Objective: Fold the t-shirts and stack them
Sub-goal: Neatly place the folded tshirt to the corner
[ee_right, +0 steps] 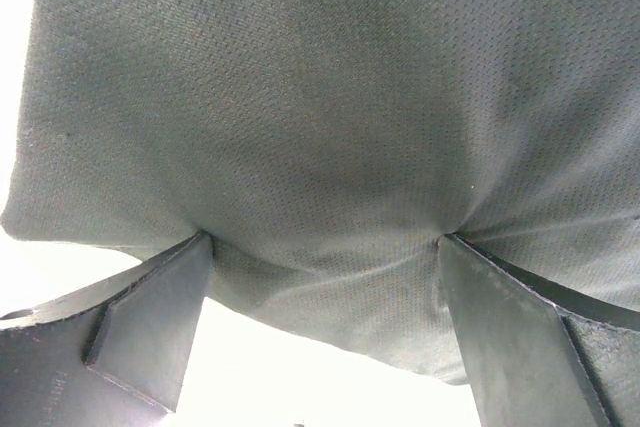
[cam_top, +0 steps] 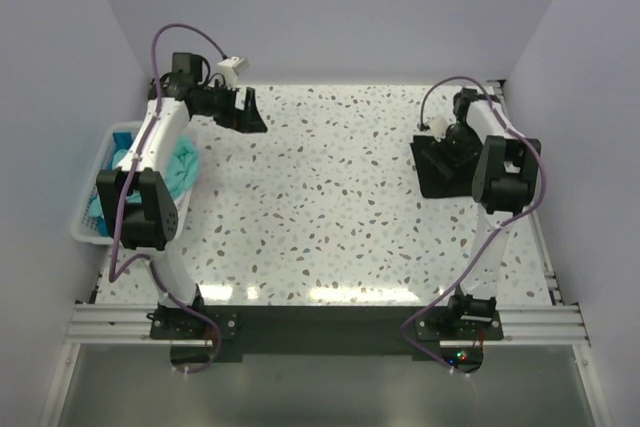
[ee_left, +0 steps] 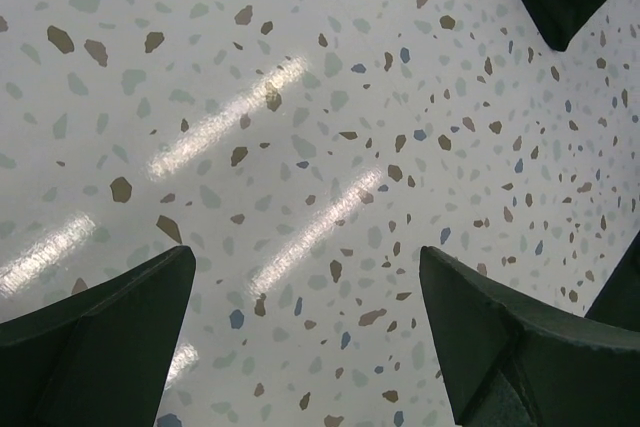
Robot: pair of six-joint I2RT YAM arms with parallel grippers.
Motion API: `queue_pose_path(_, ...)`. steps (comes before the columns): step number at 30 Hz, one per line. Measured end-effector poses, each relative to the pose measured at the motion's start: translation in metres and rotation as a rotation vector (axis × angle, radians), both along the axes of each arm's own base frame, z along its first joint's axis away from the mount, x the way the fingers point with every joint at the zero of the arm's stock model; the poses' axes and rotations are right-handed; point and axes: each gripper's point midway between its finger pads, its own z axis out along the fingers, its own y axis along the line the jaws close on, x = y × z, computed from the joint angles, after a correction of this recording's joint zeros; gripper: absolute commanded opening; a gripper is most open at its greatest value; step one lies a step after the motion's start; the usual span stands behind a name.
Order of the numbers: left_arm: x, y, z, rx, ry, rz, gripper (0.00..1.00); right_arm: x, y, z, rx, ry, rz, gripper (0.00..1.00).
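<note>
Right gripper [ee_right: 322,244] spread wide, both tips pressed into the black t-shirt [ee_right: 320,97], which looks folded at the right side of the table [cam_top: 330,207]. Left gripper [ee_left: 307,252] also spread, empty over bare table. Teal t-shirts [cam_top: 185,165] sit in the basket [cam_top: 88,232] on my left. Risk: closing here probably pinches several layers and drags the fold apart.

White-and-black left arm [cam_top: 160,137], right arm [cam_top: 500,172] alike; purple cables [cam_top: 183,29], black wedge fingers [ee_left: 100,342]

bright overhead light (glare on tabletop [ee_left: 200,137])
</note>
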Motion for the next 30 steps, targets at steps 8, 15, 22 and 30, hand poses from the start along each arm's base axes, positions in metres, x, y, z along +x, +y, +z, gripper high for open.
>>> queue_pose_path(8,0.003,-0.002,0.008,-0.013,-0.018,-0.009,1.00,0.038,0.000,0.038,0.012,-0.091,-0.069,0.99)
queue_pose_path(15,0.002,-0.001,0.010,-0.001,-0.020,-0.007,1.00,0.013,0.006,0.113,0.019,-0.232,-0.260,0.99)
queue_pose_path(22,-0.002,0.003,0.015,0.025,-0.035,-0.004,1.00,-0.099,0.017,0.078,-0.017,-0.115,-0.498,0.99)
queue_pose_path(30,-0.003,0.004,0.019,0.031,-0.043,0.000,1.00,-0.109,0.009,0.010,-0.093,-0.067,-0.595,0.99)
